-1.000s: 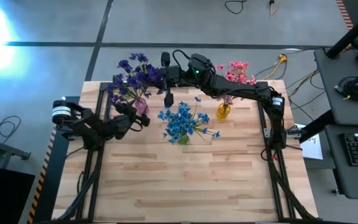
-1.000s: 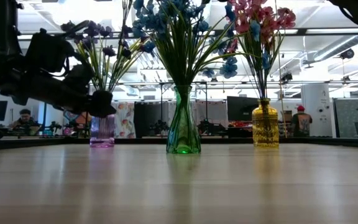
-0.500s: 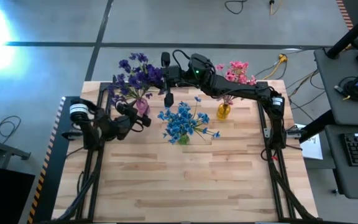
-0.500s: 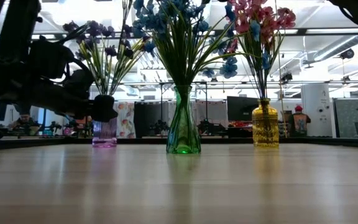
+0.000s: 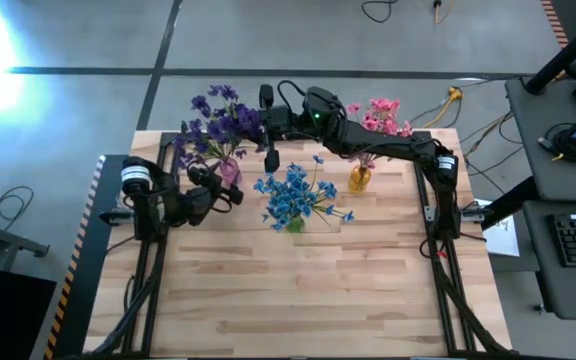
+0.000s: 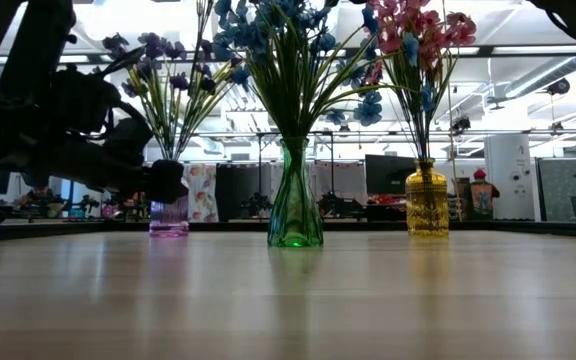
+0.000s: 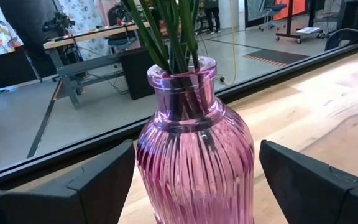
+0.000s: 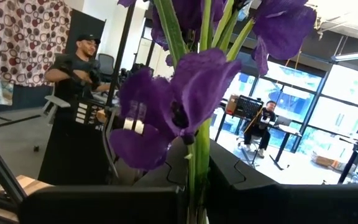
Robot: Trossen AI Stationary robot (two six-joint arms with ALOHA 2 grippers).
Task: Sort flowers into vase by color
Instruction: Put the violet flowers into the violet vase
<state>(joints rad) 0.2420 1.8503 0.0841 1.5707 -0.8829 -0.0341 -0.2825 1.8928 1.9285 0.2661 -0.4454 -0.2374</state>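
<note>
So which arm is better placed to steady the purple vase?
The left. Its gripper is open with a finger on each side of the purple vase, while the right gripper is up among the purple flowers.

Purple flowers point(image 5: 213, 122) standing upright in pink ribbed vase point(image 7: 194, 158) at ~11 o'clock of table, green stems bunching thru its neck, blooms fanning out above. Blue flowers point(image 5: 296, 195) sitting in green vase point(image 6: 295, 200) near centre, leaning toward 12. Pink flowers point(image 5: 383, 115) standing in amber vase point(image 5: 360, 178) at ~1 o'clock. In low view, all three vases lining up in a row, well apart.
</note>
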